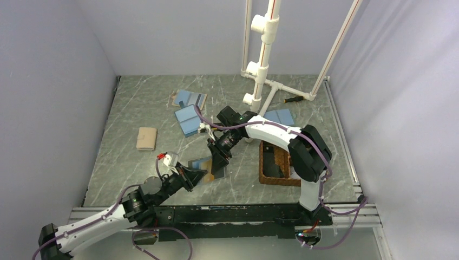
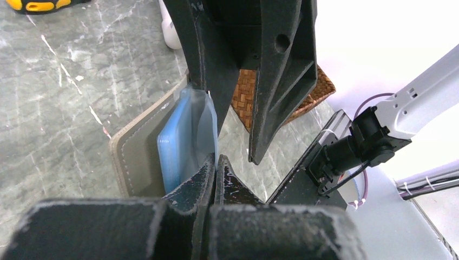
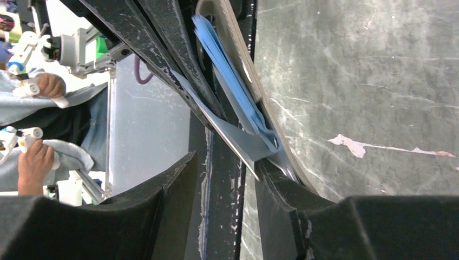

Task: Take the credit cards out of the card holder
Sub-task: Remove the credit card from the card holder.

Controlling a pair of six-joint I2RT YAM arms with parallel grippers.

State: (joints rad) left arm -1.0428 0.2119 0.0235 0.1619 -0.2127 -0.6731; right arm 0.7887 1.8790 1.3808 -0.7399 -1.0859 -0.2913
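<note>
Left end effector point(image 2: 215, 164), fingers pressed together, pinches the card holder point(image 2: 136, 157) at its lower edge, upright; the credit cards point(image 2: 174, 143) point up toward the right end effector point(image 2: 236, 150), spread just beside them.

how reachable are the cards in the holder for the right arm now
Probably yes: the left gripper pinches the card holder, and the open right gripper sits at the blue credit cards with nothing between.
</note>
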